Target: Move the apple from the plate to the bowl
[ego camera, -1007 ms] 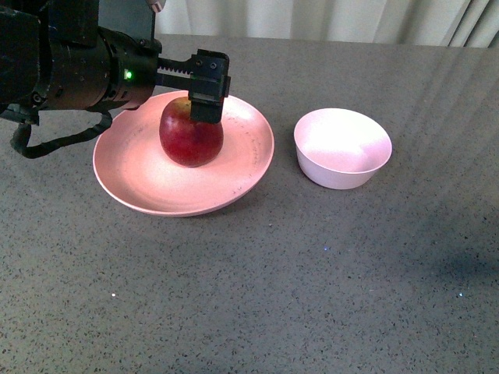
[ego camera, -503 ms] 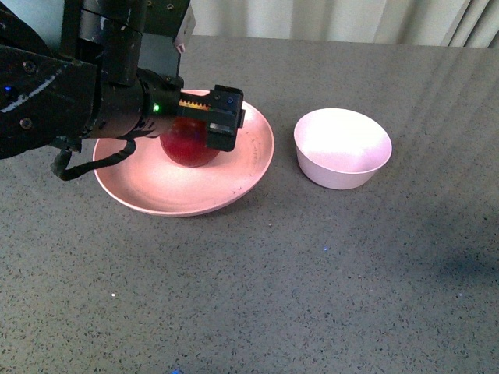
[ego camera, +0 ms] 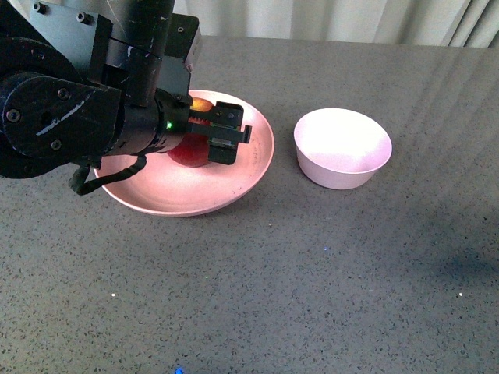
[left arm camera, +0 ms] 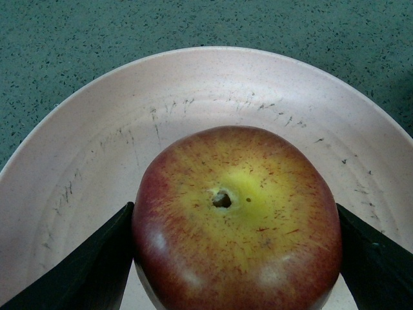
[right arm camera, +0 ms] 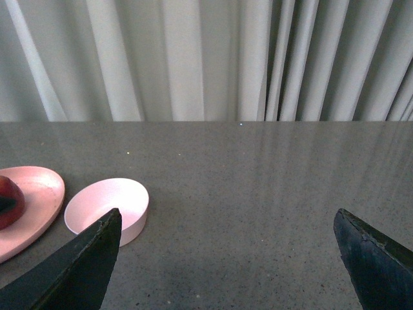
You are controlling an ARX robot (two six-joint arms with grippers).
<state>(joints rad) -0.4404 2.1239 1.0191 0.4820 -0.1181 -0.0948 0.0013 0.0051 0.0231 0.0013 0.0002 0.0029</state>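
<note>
Front view, near to far: the speckled grey table [ego camera: 257, 296] is filling the foreground. Beyond it, at 10 o'clock from the frame's centre, the plate [ego camera: 251, 160] is lying flat on the table. The apple [ego camera: 189, 155] is sitting on the plate, slightly toward 12 o'clock of the plate's middle. The left gripper [ego camera: 212, 132] is reaching over the apple from 9 o'clock. Its black arm [ego camera: 62, 117] is covering the plate's 9 o'clock side, and a green lamp [ego camera: 168, 125] is glowing on the arm. One finger [ego camera: 224, 144] is lying against the apple's near side, and the other is showing at its far side. At 3 o'clock from the plate, and apart from it, the bowl [ego camera: 343, 148] is standing upright. A pale curtain [ego camera: 327, 19] is hanging behind the table's far edge.

Left wrist view: the apple is sitting with its stem dimple facing the camera, a yellow patch spreading around the dimple and red skin around that. Two black fingers [left arm camera: 90, 265] are touching the apple on opposite sides, so this gripper is clamping the apple while the fruit is resting on the plate.

Right wrist view: the right gripper [right arm camera: 226, 216] is hanging over the table with its fingers spread wide apart. The bowl and the plate's edge are showing well away from it, in front of the curtain.
</note>
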